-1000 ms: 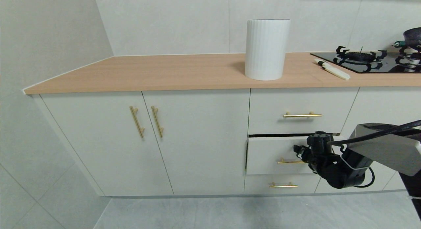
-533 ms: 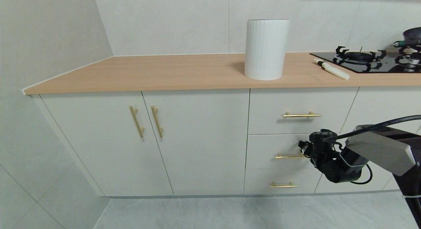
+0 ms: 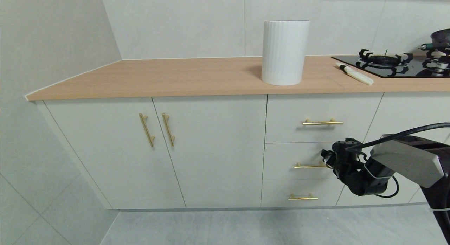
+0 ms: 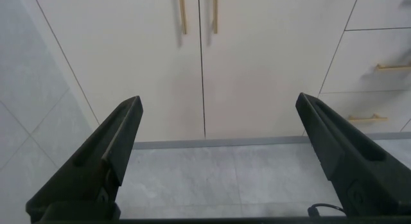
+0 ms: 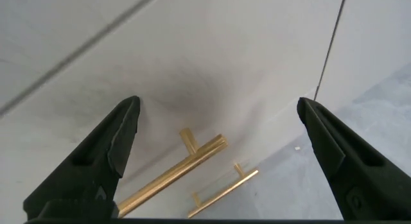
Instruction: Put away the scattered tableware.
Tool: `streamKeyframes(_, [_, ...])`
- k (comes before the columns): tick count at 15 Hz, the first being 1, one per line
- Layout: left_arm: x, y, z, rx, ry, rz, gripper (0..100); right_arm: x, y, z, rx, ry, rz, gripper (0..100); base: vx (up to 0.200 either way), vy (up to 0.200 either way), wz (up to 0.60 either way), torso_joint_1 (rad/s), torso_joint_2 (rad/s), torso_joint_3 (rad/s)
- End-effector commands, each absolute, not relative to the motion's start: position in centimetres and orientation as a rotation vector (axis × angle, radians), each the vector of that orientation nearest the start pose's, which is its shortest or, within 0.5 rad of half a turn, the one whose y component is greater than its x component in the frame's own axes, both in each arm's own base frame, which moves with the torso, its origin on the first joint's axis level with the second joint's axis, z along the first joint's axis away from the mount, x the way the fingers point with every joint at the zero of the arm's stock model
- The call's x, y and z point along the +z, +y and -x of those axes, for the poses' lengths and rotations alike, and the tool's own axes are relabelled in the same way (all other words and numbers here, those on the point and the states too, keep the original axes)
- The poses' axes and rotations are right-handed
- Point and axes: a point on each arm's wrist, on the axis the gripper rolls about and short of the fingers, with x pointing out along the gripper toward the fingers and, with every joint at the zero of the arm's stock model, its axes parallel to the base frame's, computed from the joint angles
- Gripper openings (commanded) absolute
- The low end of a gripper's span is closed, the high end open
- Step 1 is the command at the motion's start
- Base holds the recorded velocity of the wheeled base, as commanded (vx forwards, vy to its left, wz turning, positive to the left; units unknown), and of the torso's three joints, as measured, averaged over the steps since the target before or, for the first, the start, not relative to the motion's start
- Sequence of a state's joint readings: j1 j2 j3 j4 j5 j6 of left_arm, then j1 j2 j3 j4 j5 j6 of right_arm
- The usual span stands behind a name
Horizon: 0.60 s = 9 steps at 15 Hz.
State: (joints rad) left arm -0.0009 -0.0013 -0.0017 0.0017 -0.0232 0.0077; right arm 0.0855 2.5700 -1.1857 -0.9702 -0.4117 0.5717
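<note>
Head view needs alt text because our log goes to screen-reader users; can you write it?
The robot's open right end effector sits at the right end of the slim brass bar handle on the shut white middle drawer. Above, on the light wooden countertop, are a tall white ribbed cylinder and a cream-coloured utensil beside a black gas hob.

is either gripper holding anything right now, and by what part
Nothing is held. The right gripper has its jaws wide open at the middle drawer handle, not clamped on it. The left gripper is open and empty too.
</note>
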Motion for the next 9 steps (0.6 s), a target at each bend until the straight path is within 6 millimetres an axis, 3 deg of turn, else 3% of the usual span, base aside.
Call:
streamKeyframes(1, [7.6, -0.1, 2.3, -0.023, 0.0, -0.008, 100, -0.6, 3.8, -42.9, -0.378, 0.314, -0.456, 100, 0.0, 0.0, 0.0, 0.0, 0.0, 0.0])
streamKeyframes(3, [7.6, -0.1, 2.3, -0.023, 0.0, -0.008, 100, 2.3, 4.6, -39.6, -0.285, 0.352, -0.455, 100, 0.0, 0.0, 0.0, 0.0, 0.0, 0.0])
streamKeyframes(4, [7.6, -0.1, 2.3, -0.023, 0.0, -0.008, 100, 3.0, 4.6, -39.2, -0.269, 0.35, -0.449, 100, 0.0, 0.0, 0.0, 0.0, 0.0, 0.0])
streamKeyframes(6, [7.6, 0.0, 2.3, -0.025, 0.0, -0.008, 100, 7.1, 4.9, -36.6, -0.221, 0.302, -0.384, 100, 0.0, 0.0, 0.0, 0.0, 0.0, 0.0])
streamKeyframes(8, [7.6, 0.0, 2.3, -0.025, 0.0, -0.008, 100, 13.1, 5.8, -30.4, -0.139, 0.205, -0.332, 100, 0.0, 0.0, 0.0, 0.0, 0.0, 0.0])
streamKeyframes(9, [7.6, -0.1, 2.3, -0.023, 0.0, -0.008, 100, 14.0, 6.0, -29.3, -0.122, 0.19, -0.316, 100, 0.0, 0.0, 0.0, 0.0, 0.0, 0.0])
